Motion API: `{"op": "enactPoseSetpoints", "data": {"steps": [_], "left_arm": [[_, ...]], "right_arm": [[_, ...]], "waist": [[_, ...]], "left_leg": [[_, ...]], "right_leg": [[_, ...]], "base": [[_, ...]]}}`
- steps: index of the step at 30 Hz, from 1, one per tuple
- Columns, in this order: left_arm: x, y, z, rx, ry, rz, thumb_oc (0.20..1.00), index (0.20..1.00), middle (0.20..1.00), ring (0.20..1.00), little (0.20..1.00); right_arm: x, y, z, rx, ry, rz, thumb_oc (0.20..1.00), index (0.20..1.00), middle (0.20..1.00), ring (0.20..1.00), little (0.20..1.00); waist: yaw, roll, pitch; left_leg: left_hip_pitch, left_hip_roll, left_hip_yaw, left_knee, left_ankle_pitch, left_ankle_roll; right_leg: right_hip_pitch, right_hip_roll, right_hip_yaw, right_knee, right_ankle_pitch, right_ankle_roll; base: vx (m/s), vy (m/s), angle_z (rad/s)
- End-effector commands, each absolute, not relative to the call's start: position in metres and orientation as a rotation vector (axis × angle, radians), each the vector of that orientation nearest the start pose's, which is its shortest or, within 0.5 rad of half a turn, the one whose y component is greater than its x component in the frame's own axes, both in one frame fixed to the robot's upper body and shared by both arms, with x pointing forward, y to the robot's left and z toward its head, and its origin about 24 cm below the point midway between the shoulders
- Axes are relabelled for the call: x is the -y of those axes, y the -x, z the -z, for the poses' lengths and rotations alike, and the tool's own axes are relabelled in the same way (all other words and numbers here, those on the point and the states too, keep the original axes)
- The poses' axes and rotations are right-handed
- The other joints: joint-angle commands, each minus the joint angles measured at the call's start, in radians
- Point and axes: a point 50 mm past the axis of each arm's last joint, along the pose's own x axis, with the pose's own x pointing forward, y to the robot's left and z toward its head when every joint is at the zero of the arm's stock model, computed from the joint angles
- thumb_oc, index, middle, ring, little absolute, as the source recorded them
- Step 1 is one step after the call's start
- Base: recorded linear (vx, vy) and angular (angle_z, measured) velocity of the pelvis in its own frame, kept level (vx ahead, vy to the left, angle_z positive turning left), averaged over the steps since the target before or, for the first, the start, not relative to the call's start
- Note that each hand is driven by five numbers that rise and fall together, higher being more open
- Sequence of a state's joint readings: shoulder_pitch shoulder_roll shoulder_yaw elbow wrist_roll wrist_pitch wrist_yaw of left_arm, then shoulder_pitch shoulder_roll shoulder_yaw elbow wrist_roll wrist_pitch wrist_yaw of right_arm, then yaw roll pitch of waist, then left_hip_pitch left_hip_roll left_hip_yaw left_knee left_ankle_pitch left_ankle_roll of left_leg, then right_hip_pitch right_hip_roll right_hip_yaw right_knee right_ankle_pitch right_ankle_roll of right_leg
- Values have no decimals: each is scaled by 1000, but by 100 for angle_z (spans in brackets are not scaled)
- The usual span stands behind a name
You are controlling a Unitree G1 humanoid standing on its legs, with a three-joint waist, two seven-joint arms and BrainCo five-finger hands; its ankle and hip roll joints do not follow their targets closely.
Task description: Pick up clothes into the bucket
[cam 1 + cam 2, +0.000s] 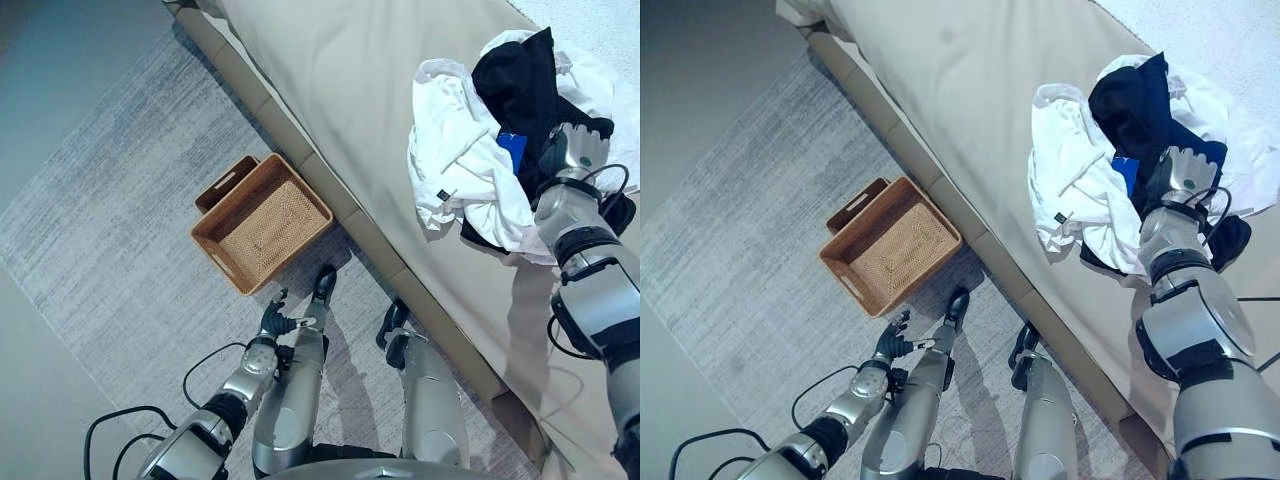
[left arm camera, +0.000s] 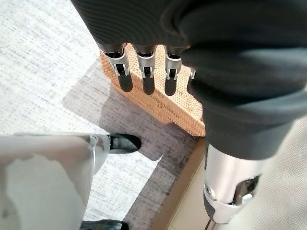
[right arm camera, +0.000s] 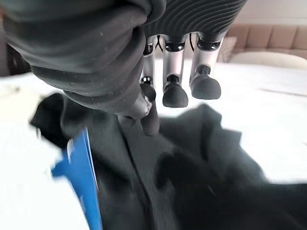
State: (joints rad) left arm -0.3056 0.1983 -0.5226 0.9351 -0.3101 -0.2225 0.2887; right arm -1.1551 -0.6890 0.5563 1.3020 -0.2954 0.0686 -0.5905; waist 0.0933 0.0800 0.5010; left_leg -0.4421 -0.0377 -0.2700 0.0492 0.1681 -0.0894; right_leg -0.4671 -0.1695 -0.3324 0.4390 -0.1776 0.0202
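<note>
Right hand [image 1: 1181, 172] hovers, fingers relaxed and holding nothing, directly above the crumpled black garment [image 1: 522, 80] in the white-and-black clothes pile. Left hand [image 1: 277, 322], also slack, hangs near the woven rectangular basket [image 1: 262, 222], well apart.

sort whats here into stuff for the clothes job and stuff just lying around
For the job:
- clothes, heaped on the bed
- dark garment, top of the heap
- basket, on the rug
- right hand, nearly closed over the heap
- left hand, open, low by the rug

Just there:
- bed
- rug
- blue tag
</note>
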Motion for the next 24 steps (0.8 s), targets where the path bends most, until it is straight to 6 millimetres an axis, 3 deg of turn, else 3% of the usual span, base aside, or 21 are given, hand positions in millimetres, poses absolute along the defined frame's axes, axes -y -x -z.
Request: {"op": "enactPoseSetpoints", "data": {"steps": [1,6,9,11,14,15,20,21,23,24], "left_arm": [[-148,-256,74,-440,-224,-30,1000,1000,1000,1000,1000],[-165,-250,78,-467,-245,-80,1000,1000,1000,1000,1000],[-169,-247,80,-474,-251,-89,1000,1000,1000,1000,1000],[-177,-247,80,-480,-250,-113,1000,1000,1000,1000,1000],[-182,-244,82,-492,-243,-126,1000,1000,1000,1000,1000],[-184,-241,85,-510,-243,-126,1000,1000,1000,1000,1000],[-183,-241,86,-521,-232,-125,1000,1000,1000,1000,1000],[-182,-238,90,-544,-236,-124,1000,1000,1000,1000,1000],[-182,-237,91,-548,-238,-123,1000,1000,1000,1000,1000],[-181,-237,91,-551,-237,-121,1000,1000,1000,1000,1000]], "right_arm": [[312,-382,-264,273,1204,886,200,200,200,200,200],[300,-371,-315,535,1137,932,200,200,200,200,200],[303,-369,-318,540,1121,939,200,200,200,200,200],[295,-370,-327,570,1115,896,200,200,200,200,200],[291,-378,-322,510,1090,839,815,815,815,815,815],[294,-384,-312,420,1082,810,1000,1000,1000,1000,1000],[293,-393,-294,315,1016,779,1000,1000,1000,1000,1000],[294,-395,-279,261,1019,762,1000,1000,1000,1000,1000],[290,-397,-276,253,1019,752,1000,1000,1000,1000,1000],[290,-398,-262,209,1011,736,1000,1000,1000,1000,1000]], "waist": [[-21,-71,19],[-35,-91,4],[-36,-97,-10],[-42,-111,-22],[-39,-122,-30],[-35,-129,-31],[-33,-129,-34],[-32,-129,-30],[-32,-129,-26],[-30,-123,-19]], "left_leg": [[69,-23,27,75,-110,41],[131,-21,50,67,-124,41],[137,-22,60,68,-128,44],[143,-21,75,74,-134,44],[144,-20,90,84,-140,45],[149,-18,94,89,-146,44],[140,-19,95,87,-137,46],[139,-20,95,87,-134,46],[139,-21,94,86,-132,47],[136,-21,93,85,-129,48]], "right_leg": [[112,-39,46,-147,111,83],[171,-41,58,-163,117,92],[182,-40,63,-179,129,95],[188,-35,76,-189,138,97],[188,-29,89,-198,146,96],[194,-26,92,-202,145,94],[189,-24,91,-211,156,93],[188,-24,91,-210,157,92],[188,-24,90,-210,157,92],[183,-25,89,-207,159,92]], "base": [[8,31,-11],[10,38,-6],[2,47,-11],[-19,55,-19],[-24,26,-29],[-18,4,-17],[-27,12,-5],[0,0,0],[0,0,0],[0,0,0]]}}
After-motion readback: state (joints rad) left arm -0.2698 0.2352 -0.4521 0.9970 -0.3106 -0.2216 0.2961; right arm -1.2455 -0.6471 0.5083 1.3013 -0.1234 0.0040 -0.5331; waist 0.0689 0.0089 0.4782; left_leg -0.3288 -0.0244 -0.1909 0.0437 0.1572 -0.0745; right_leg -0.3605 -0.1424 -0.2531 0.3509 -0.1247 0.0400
